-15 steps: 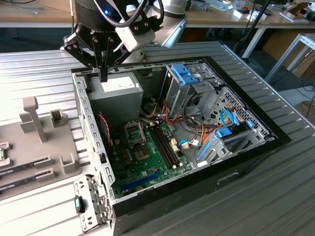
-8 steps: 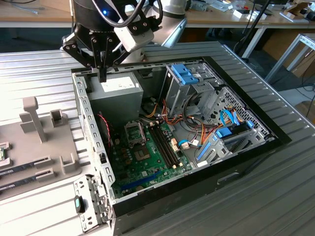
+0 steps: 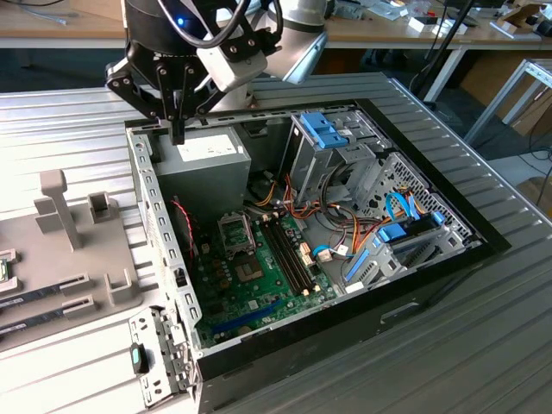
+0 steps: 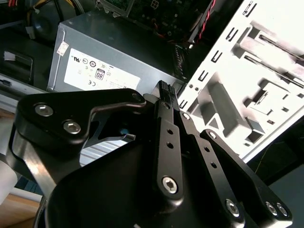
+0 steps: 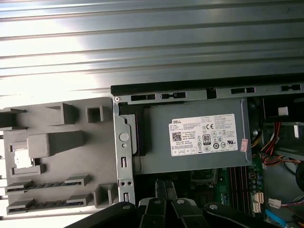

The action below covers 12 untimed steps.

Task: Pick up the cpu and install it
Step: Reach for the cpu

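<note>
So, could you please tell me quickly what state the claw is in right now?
Claw: closed, with nothing seen held in it.

Gripper [image 3: 178, 129] over computer case [image 3: 160, 226] corner, power supply [image 3: 203, 164] just beside

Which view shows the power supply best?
The first wrist view: the power supply shows its labelled face in full. In the second wrist view the hand hides part of it; the exterior view shows it at an angle.

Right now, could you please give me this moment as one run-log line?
hand: shut, nothing seen held, over case by power supply | cpu: in grey fixture outside case
</note>
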Available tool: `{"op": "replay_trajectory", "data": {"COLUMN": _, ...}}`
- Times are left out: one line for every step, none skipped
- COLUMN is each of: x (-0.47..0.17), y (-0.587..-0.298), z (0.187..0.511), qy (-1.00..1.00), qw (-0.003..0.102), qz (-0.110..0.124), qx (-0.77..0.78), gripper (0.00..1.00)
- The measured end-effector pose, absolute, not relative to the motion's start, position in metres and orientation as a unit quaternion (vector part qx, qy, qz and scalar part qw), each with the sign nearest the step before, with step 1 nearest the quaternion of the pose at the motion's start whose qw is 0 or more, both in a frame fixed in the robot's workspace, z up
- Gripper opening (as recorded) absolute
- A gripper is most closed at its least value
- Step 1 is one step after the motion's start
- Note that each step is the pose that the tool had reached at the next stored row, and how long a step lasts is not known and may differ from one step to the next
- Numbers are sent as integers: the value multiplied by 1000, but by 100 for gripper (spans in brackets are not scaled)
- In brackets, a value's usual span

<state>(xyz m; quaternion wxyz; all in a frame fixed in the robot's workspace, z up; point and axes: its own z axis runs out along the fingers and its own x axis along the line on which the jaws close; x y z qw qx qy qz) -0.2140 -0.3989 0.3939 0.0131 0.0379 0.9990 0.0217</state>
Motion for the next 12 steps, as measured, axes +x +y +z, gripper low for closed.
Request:
{"op": "replay_trajectory", "data": {"x": -214, "y": -399, "z": 394, "qy": 999, "qw": 13, "qz": 22, "qx": 38, "gripper": 11}}
{"op": "replay_trajectory", "data": {"x": -214, "y": -399, "z": 394, "qy": 999, "qw": 13, "qz": 22, "qx": 38, "gripper": 11}}
{"op": "replay_trajectory", "data": {"x": -214, "y": -399, "z": 394, "qy": 999, "qw": 13, "qz": 22, "qx": 38, "gripper": 11}}
{"op": "replay_trajectory", "data": {"x": -215, "y": -399, "z": 394, "qy": 999, "qw": 13, "qz": 22, "qx": 38, "gripper": 11}}
{"op": "replay_trajectory", "data": {"x": -215, "y": -399, "z": 394, "qy": 999, "qw": 13, "qz": 22, "qx": 38, "gripper": 11}}
{"op": "replay_trajectory", "data": {"x": -215, "y": -399, "z": 394, "qy": 999, "qw": 13, "qz": 22, "qx": 38, "gripper": 11}}
{"op": "replay_trajectory", "data": {"x": -215, "y": -399, "z": 394, "qy": 999, "qw": 13, "qz": 22, "qx": 38, "gripper": 11}}
{"op": "replay_trajectory", "data": {"x": -215, "y": -399, "z": 394, "qy": 999, "qw": 13, "qz": 22, "qx": 38, "gripper": 11}}
{"op": "replay_trajectory", "data": {"x": -215, "y": -399, "z": 394, "qy": 999, "qw": 13, "qz": 22, "qx": 38, "gripper": 11}}
{"op": "replay_trajectory", "data": {"x": -215, "y": -399, "z": 394, "qy": 999, "qw": 13, "qz": 22, "qx": 38, "gripper": 11}}
{"op": "replay_trajectory", "data": {"x": -216, "y": -399, "z": 394, "qy": 999, "qw": 13, "qz": 22, "qx": 38, "gripper": 11}}
{"op": "replay_trajectory", "data": {"x": -216, "y": -399, "z": 394, "qy": 999, "qw": 13, "qz": 22, "qx": 38, "gripper": 11}}
